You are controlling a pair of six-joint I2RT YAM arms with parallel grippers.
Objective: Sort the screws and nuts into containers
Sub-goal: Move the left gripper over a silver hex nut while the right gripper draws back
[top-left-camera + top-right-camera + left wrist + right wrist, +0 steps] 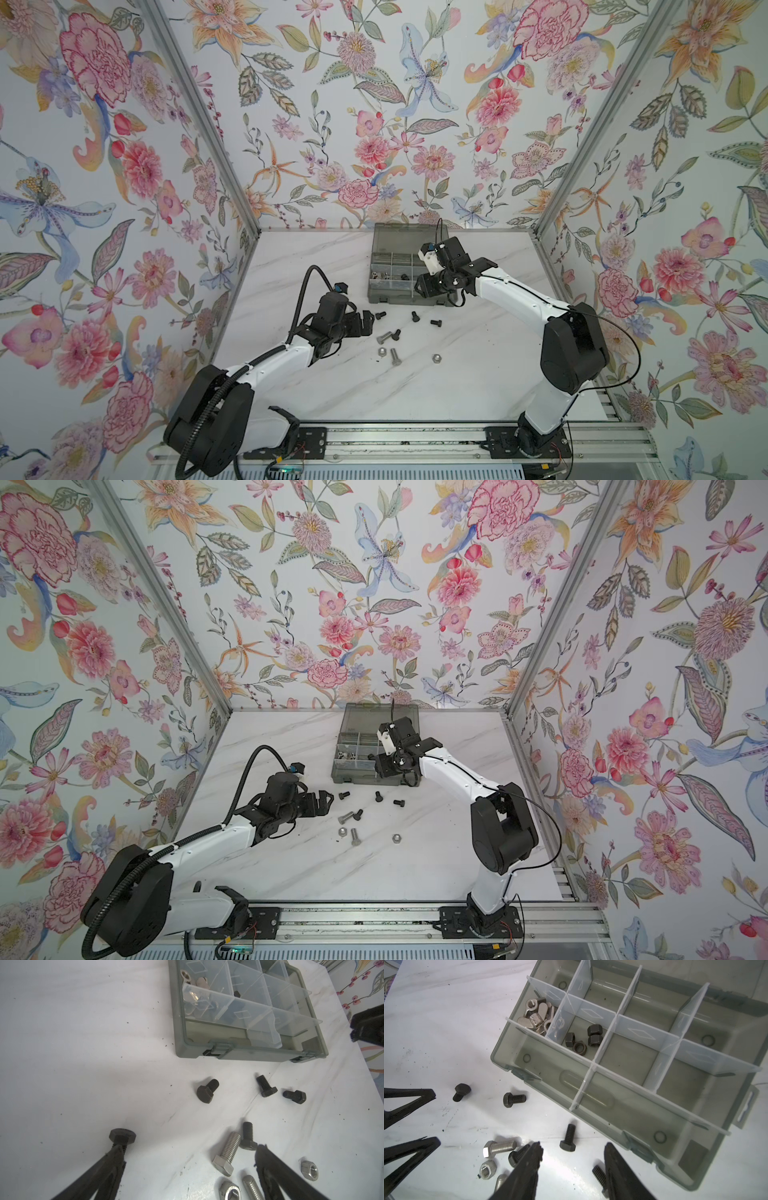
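Observation:
Several black screws (414, 316) and two silver screws (384, 337) lie loose on the white table, in front of the grey organizer box (388, 298) whose cells are the containers. Silver nuts (436, 357) lie nearest the front. Wing nuts (537, 1016) fill one cell and black nuts (581, 1039) the cell beside it. My left gripper (190, 1148) is wide open low over the table, holding nothing. One black screw (122, 1136) lies at a fingertip. My right gripper (573, 1147) hangs open and empty by the box's front wall, above a black screw (568, 1138).
The box lid (399, 239) lies open toward the back wall. Both arms reach in from the front rail (415, 440). Floral walls close off the left, back and right. The two grippers are close together in front of the box.

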